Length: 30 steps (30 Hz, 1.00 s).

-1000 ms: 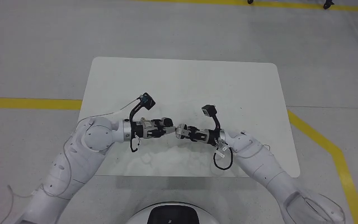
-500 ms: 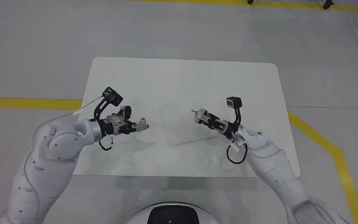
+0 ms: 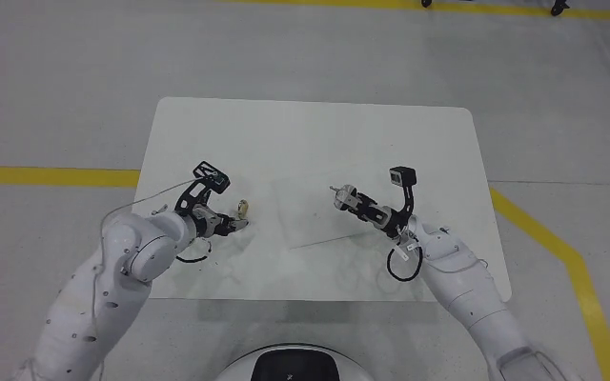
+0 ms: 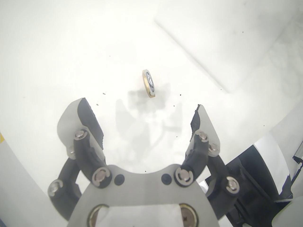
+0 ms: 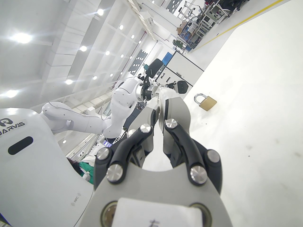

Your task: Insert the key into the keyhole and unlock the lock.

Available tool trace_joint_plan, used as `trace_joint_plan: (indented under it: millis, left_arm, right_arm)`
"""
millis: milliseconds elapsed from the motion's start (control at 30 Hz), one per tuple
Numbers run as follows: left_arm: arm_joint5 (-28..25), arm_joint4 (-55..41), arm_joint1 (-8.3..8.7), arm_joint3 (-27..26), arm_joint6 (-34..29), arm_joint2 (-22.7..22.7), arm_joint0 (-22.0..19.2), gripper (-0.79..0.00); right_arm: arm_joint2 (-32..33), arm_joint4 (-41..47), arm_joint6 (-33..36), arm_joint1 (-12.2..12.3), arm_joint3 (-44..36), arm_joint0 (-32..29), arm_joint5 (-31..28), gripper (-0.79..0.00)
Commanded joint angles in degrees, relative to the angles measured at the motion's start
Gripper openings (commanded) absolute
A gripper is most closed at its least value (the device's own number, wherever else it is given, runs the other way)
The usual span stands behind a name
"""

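**Lock lies free, key pinched in my right**

My left gripper [image 4: 140, 103] hangs with jaws wide just on the near side of the padlock [image 4: 148, 83], which lies on the table [image 3: 315, 133] left of centre. I judge the spread is to take its body and steady it. My right gripper [image 3: 341, 197], well apart to the right, is pinched tight on the key [image 3: 333, 190], keeping it ready. Its fingers cover all but a silver tip. The keyhole is hidden, and I cannot tell if the shackle is latched.
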Motion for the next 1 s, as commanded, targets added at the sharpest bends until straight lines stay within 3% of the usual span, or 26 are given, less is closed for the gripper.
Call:
trace_joint_plan:
  millis: [0, 233, 967]
  left_arm:
    - [0.64, 0.22, -0.33, 1.42, -1.14, 1.79, -1.76, -0.434]
    - [2.23, -0.39, -1.16, 5.00, -2.33, 4.72, -5.47, -0.456]
    - [2.98, -0.76, -2.71, 10.35, -2.98, 9.36, -10.54, -0.717]
  right_arm:
    - [0.00, 0.00, 0.00, 0.00, 0.00, 0.00, 0.00, -0.785]
    - [0.00, 0.00, 0.00, 0.00, 0.00, 0.00, 0.00, -0.785]
    - [0.00, 0.00, 0.00, 0.00, 0.00, 0.00, 0.00, -0.785]
